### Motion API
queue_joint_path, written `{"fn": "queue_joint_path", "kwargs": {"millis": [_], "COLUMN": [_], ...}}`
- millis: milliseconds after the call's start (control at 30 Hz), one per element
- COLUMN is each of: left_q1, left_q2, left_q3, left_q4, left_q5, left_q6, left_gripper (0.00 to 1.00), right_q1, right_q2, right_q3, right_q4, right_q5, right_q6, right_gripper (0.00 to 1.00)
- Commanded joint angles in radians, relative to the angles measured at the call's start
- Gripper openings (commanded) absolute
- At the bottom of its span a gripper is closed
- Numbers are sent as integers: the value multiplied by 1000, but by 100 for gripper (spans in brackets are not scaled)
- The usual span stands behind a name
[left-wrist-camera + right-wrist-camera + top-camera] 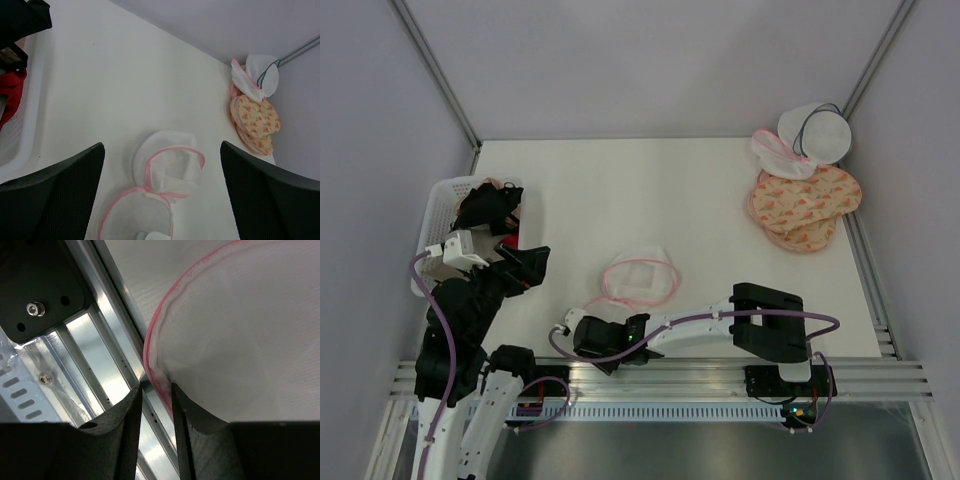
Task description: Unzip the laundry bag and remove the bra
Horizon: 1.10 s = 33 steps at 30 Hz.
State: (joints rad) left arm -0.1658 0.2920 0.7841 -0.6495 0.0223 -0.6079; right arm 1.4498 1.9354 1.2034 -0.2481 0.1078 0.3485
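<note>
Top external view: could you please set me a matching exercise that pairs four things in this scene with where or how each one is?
Things:
1. laundry bag
2. white basket
3. peach patterned bags
4. right tool

Places or states:
A. far right corner of the table
B. left edge of the table, holding garments
C. middle of the table, lying open
D. at the near edge, part open at a pink-trimmed rim

Pairs: 1-C, 2-B, 3-A, 4-D
</note>
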Motion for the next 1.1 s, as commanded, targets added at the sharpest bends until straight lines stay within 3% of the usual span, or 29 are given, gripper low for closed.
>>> {"fn": "queue_joint_path", "kwargs": {"millis": [0, 667, 767, 867, 900, 1067], "left_q1": [-3, -3, -3, -3, -3, -3], "left_q2": [-4, -1, -2, -4, -5, -8], "left_q3": [3, -8, -6, -6, -6, -6], "left_q4": [8, 4, 4, 2, 1, 1], "left_q5": [-19, -10, -10, -13, -16, -15], "left_q6": [27, 27, 25, 27, 27, 27], "left_gripper": [100, 100, 100, 100, 100, 100], "right_q1": [-68, -253, -255, -253, -253, -253], "right_q2": [1, 34, 31, 31, 30, -30], "right_q3": [25, -2, -10, -13, -16, -19], "right_q4": [7, 43, 41, 38, 38, 20], "right_q5": [107, 26, 24, 21, 23, 7], "right_q6": [-31, -72, -69, -66, -65, -59], "right_gripper": [36, 36, 32, 13, 2, 0]}}
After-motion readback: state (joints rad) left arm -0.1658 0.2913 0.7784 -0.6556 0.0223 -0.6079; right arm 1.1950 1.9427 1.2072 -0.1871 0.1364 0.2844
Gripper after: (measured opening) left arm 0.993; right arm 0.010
